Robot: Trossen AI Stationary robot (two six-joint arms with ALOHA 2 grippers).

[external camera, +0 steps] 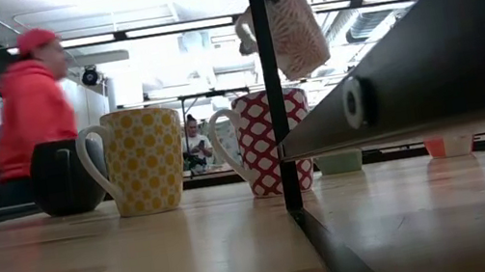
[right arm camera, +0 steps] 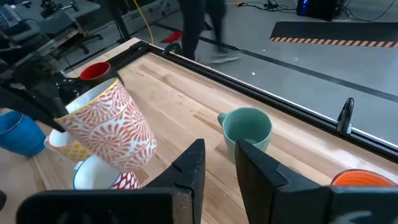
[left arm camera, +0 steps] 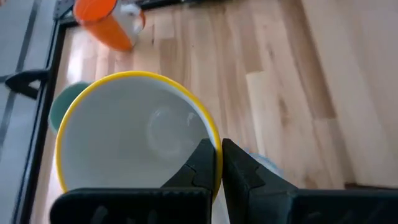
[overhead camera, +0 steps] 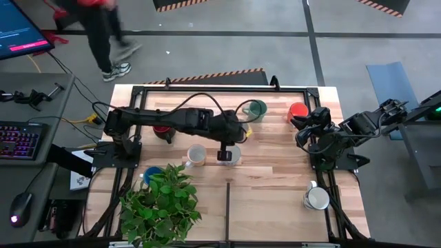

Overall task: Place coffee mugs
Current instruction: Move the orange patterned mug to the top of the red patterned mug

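L gripper [left arm camera: 217, 163] clamped on yellow-rim mug [left arm camera: 124, 137] rim | R gripper [right arm camera: 217, 163] part-open, empty

No text, label or number can be read on the mugs, the table or the arms. The monitor [overhead camera: 24, 31] at the edge of the high view shows a pink bar with what may be a line of writing, too small to make out, and the keyboard [overhead camera: 19, 138] below it shows only glowing keys
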